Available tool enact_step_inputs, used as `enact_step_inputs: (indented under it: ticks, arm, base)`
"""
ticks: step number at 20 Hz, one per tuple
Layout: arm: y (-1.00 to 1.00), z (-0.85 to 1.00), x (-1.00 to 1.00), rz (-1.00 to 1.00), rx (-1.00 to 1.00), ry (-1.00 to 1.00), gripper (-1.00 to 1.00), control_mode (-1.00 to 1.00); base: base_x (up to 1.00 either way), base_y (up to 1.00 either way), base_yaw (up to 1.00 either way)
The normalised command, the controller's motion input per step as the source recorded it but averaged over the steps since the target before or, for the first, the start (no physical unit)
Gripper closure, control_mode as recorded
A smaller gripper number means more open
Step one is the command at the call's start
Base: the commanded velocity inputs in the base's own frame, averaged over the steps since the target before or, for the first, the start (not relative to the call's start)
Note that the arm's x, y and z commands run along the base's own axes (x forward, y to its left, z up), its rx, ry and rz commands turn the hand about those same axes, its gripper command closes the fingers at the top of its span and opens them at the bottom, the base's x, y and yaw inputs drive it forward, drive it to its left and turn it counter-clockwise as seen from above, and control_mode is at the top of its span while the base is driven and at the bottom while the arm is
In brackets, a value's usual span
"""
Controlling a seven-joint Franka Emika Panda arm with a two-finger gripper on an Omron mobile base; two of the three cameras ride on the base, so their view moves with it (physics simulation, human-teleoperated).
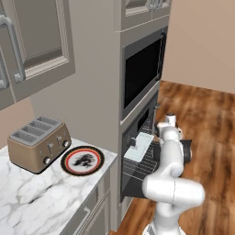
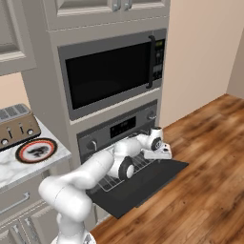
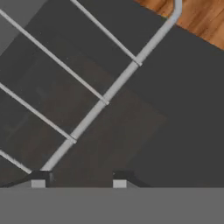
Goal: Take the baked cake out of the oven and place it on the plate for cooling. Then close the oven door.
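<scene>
The oven (image 2: pixel 120 127) stands open, its dark door (image 2: pixel 143 187) folded down flat over the floor. A wire rack (image 3: pixel 109 91) is pulled out over the door, carrying a pale tray (image 1: pixel 140 146). A small whitish lump on the tray's near end looks like the cake (image 1: pixel 133 142). My gripper (image 3: pixel 78 178) is open with nothing between its tips, hovering just above the rack's front bar and the door. In the right base view my hand (image 2: pixel 155 141) sits over the rack's front edge. The red-rimmed plate (image 1: pixel 83 160) lies bare on the marble counter beside the oven.
A bronze toaster (image 1: pixel 39 143) stands just behind the plate. The black-windowed microwave (image 2: pixel 109 71) is built in above the oven. Wooden floor (image 2: pixel 209 190) stretches to the right of the lowered door. Cabinets hang over the counter (image 1: pixel 41 197).
</scene>
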Motion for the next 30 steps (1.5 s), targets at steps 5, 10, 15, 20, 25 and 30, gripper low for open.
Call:
enact_step_inputs:
  ticks: [5,10,15,20,25,30]
  arm:
    - [-1.0,-0.93,-0.82,0.0,-0.53,0.0,1.0,-1.0]
    - [-0.71,-0.1,-0.94,0.02,-0.16,-0.01,1.0,-1.0]
    - [0.03,1.0,-0.79,0.02,0.12,0.04,-1.0,-1.0]
    - [0.36,0.79,-1.0,0.25,0.3,0.0,-1.0,-1.0]
    - [0.73,0.11,-1.0,0.27,0.39,-0.15,-1.0,-1.0]
    - [0.79,0.43,-1.0,0.13,0.36,-0.11,-1.0,-1.0]
  base:
    - [0.0,0.0,0.0]
    - [0.0,0.0,0.0]
    - [0.0,0.0,0.0]
    - [0.0,0.0,0.0]
    - [0.0,0.0,0.0]
    - [0.0,0.0,0.0]
